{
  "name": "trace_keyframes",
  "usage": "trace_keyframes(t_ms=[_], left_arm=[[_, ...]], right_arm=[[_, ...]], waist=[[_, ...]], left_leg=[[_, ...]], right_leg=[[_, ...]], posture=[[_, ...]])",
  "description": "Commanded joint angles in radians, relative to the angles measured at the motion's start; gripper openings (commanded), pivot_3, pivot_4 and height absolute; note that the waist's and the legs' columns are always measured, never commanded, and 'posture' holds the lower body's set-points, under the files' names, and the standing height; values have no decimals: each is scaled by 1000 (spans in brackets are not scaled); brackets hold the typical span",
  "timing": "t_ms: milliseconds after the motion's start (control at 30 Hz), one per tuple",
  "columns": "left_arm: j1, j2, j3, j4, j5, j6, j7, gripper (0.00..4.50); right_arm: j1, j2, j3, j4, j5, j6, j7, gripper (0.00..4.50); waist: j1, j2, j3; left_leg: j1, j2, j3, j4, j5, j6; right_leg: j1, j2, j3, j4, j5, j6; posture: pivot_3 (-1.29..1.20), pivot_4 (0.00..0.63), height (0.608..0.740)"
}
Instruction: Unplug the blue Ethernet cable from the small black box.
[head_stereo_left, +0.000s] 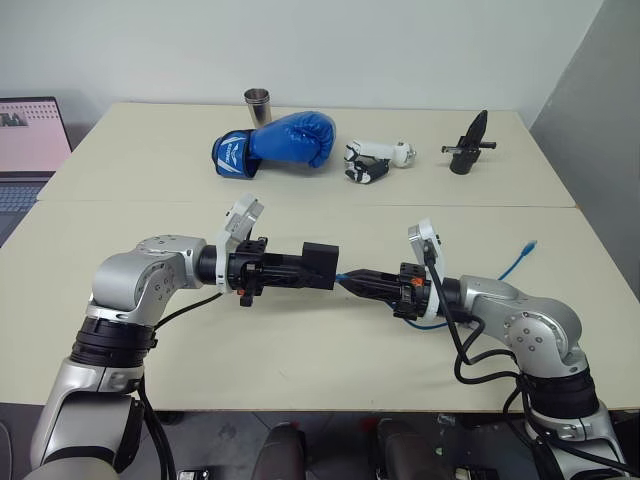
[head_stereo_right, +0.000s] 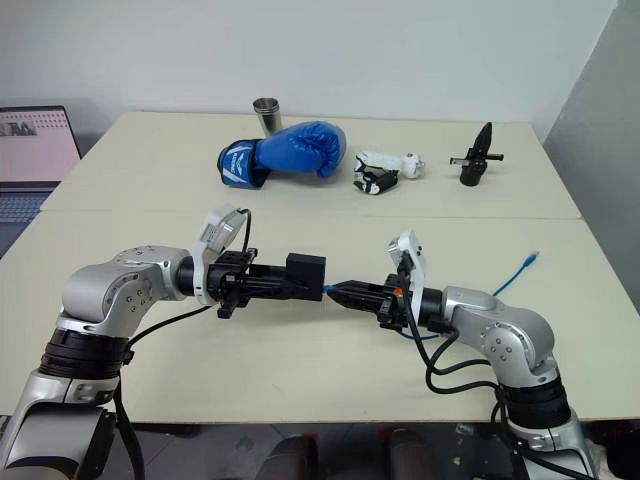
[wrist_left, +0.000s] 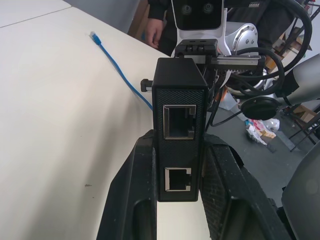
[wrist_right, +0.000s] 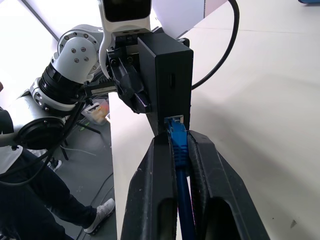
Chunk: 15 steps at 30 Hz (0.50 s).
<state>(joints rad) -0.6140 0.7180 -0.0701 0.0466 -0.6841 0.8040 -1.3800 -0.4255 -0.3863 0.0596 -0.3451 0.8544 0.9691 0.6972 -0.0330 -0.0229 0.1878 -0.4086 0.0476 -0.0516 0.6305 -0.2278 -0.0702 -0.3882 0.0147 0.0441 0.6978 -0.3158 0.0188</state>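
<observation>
- Left gripper (wrist_left: 177, 195) is clamping the small black box (wrist_left: 179, 125) — rigid, light — between its fingers.
- Right gripper (wrist_right: 181, 150) is pinching the blue Ethernet cable (wrist_right: 178, 142) at its stiff plug boot — the cord behind is limp.

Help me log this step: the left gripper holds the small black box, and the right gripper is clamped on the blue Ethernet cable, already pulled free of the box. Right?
Not quite. The right wrist view shows the blue Ethernet cable still plugged into the small black box. The rest stands: the left gripper holds the box, and the right gripper is clamped on the cable.
</observation>
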Motion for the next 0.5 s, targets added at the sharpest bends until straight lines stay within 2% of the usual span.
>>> trace_keyframes(t_ms=[33, 500], left_arm=[[-9, 3, 14, -12, -5, -6, -9, 792], [-2, 46, 12, 58, 36, -31, -32, 792]], right_arm=[[-10, 4, -7, -30, 22, -8, 7, 40], [28, -91, -68, -61, 76, 18, 29, 35]], waist=[[0, 0, 0], [0, 0, 0]], left_leg=[[0, 0, 0, 0, 0, 0], [0, 0, 0, 0, 0, 0]], right_leg=[[0, 0, 0, 0, 0, 0], [0, 0, 0, 0, 0, 0]], posture=[[0, 150, 740], [0, 150, 740]])
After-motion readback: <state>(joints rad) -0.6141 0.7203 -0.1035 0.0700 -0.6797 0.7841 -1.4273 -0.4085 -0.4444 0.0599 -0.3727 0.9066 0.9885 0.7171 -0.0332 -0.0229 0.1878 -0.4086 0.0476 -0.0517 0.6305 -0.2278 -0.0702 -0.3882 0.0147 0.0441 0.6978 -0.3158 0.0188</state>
